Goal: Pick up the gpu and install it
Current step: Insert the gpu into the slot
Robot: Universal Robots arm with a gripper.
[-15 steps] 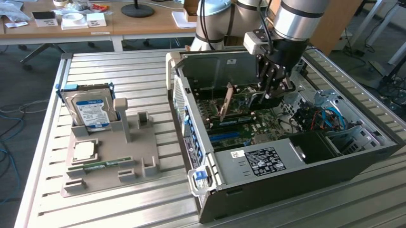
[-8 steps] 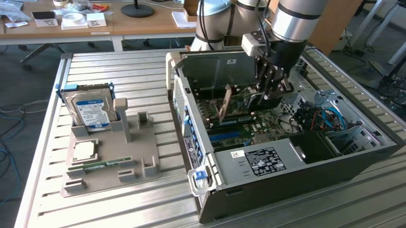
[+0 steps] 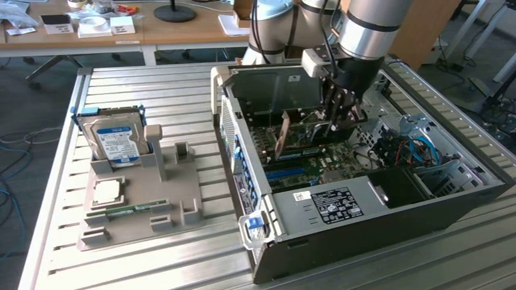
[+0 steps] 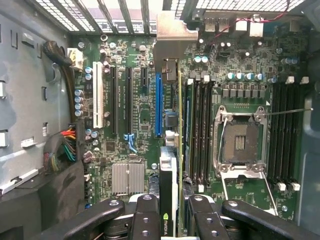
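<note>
- gpu [image 4: 169,200]: black shroud, tiny green nvidia logo, green board edge, silvery-beige bracket [image 4: 172,35]
- gripper [image 4: 172,216]: matte black, silver screws
- motherboard [image 4: 140,145]: dark green with one blue slot [image 4: 158,105] and one white slot [image 4: 98,100]
- hard drive [image 3: 117,142], left side of the exterior view's frame: silver, blue-and-white label
- table [image 3: 137,90]: pale silver, ribbed stripes
- tray [image 3: 181,187]: plain grey-beige

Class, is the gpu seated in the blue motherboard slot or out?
Out: the blue slot lies bare beside the gpu, clamped in the pincer.
</note>
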